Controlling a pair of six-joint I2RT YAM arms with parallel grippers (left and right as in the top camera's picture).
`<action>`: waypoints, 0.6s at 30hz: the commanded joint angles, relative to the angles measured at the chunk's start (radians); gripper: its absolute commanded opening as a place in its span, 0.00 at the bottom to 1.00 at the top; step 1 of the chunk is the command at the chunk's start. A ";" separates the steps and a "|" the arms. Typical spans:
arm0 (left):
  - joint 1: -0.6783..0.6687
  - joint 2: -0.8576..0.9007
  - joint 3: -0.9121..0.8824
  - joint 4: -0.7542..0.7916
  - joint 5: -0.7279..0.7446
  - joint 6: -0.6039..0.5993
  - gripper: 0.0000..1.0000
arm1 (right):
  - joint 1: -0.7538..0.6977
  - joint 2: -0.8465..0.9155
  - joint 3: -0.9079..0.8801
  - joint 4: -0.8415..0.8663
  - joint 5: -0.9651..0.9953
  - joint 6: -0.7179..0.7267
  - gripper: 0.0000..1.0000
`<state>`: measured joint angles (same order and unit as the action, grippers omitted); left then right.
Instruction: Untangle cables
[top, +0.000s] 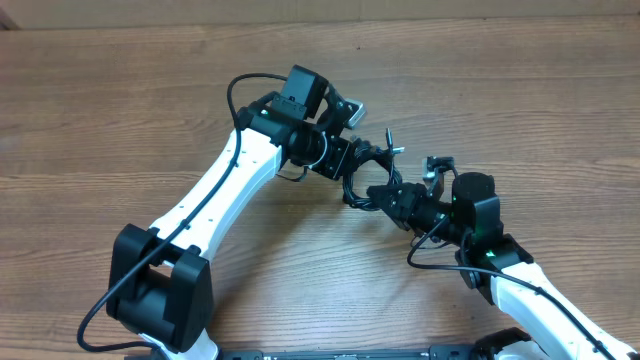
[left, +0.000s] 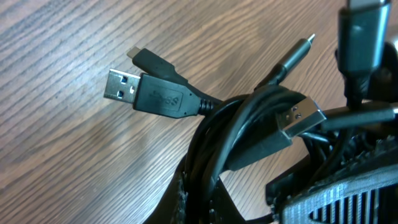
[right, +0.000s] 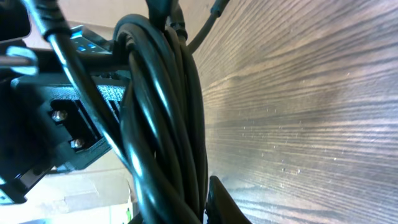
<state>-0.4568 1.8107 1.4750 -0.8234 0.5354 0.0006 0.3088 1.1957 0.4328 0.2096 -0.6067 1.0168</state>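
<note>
Cables (top: 362, 190) sit bunched in one black coil mid-desk, right where my two arms meet. My left pincer (top: 368, 160) and right pincer (top: 388, 196) are both hard up against the coil. Both are shut. From the left wrist, a USB-A plug (left: 121, 86) and a smaller plug (left: 142, 57) stick out of the coil over the wood, and a silvery plug (left: 300, 118) shows further right. The desk (top: 120, 100) is light brown wood grain with a dull sheen. A paler strip runs along its far edge in the overhead view.
</note>
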 joint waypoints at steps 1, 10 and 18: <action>0.034 -0.006 0.029 -0.031 -0.056 0.096 0.22 | -0.002 -0.005 -0.007 -0.001 0.049 0.009 0.13; 0.032 -0.006 0.028 -0.113 -0.072 -0.059 0.68 | -0.002 -0.005 -0.007 0.006 0.053 0.011 0.11; 0.032 -0.006 0.025 -0.166 -0.069 -0.371 0.79 | -0.002 -0.005 -0.007 0.031 0.113 0.278 0.06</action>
<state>-0.4236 1.8107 1.4780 -0.9798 0.4702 -0.2188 0.3084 1.1961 0.4297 0.2073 -0.5499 1.1599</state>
